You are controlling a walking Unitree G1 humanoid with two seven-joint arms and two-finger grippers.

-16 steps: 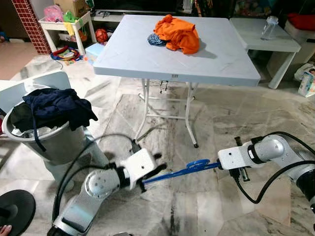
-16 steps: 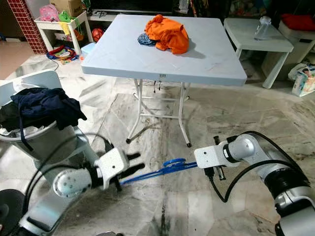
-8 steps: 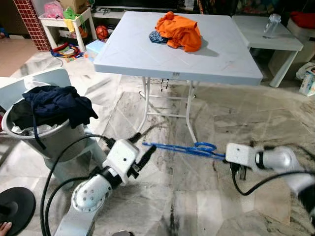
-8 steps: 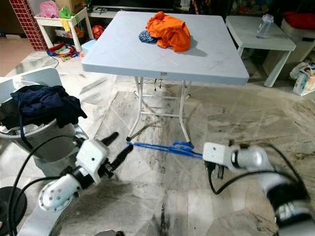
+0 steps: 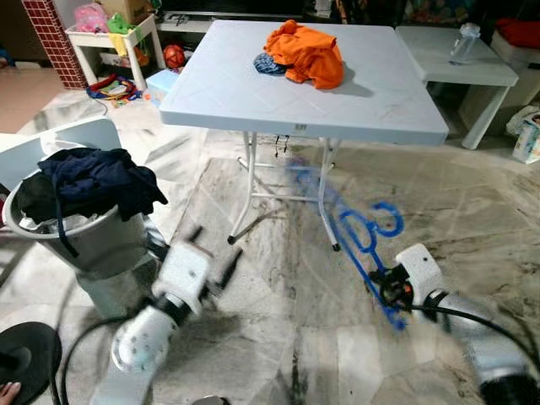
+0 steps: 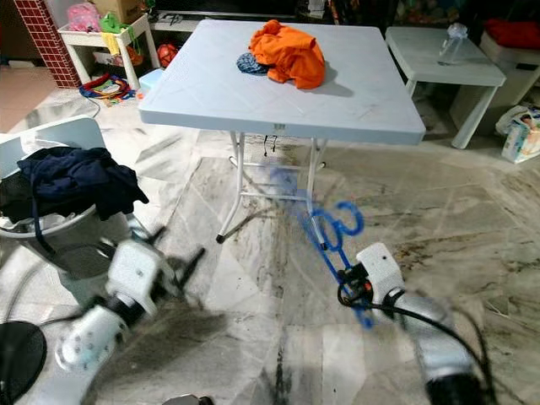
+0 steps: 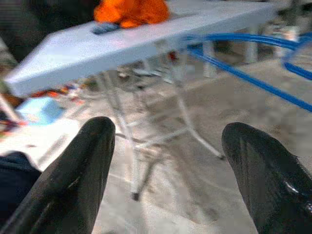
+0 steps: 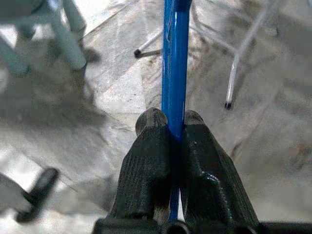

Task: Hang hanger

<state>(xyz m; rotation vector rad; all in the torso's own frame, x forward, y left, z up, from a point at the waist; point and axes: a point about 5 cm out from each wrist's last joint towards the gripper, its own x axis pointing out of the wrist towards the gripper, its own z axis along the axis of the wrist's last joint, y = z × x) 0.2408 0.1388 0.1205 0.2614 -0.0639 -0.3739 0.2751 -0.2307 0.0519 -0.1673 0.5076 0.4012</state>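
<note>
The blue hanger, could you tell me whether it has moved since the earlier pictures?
Yes. The blue hanger, clamped in the right hand, has swung from lying level between both hands to standing up toward the white table; the left hand has let go.

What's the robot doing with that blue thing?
The robot's right gripper is shut on a blue hanger and holds it up over the marble floor, in front of the white folding table. The left gripper is open and holds nothing. An orange garment lies on the table, and dark clothes are piled in a grey basket on the robot's left. The hanger is not hung on anything yet.
</note>
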